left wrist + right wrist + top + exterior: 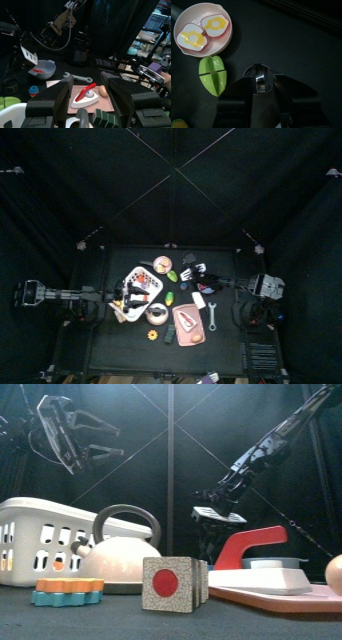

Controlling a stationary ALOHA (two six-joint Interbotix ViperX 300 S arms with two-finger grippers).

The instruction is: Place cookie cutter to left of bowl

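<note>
An orange flower-shaped toy piece (70, 585) lies on a blue one at the table's front left; it shows small in the top view (152, 336). The pink bowl (203, 27) holds two fried eggs and sits at the back of the table (163, 265). My left gripper (80, 436) hangs high above the white basket, open and empty; its jaws (85, 95) stand wide apart. My right gripper (260, 82) hovers low beside a green pepper piece (212, 75), a short way from the bowl. A round metal cookie cutter shows at its tip.
A white basket (38, 534) and a white kettle (120, 554) stand at the left. A block with a red dot (174, 582) is at the front middle. A cutting board with a red-handled tool (254, 549) and a wrench (77, 77) lie at the right.
</note>
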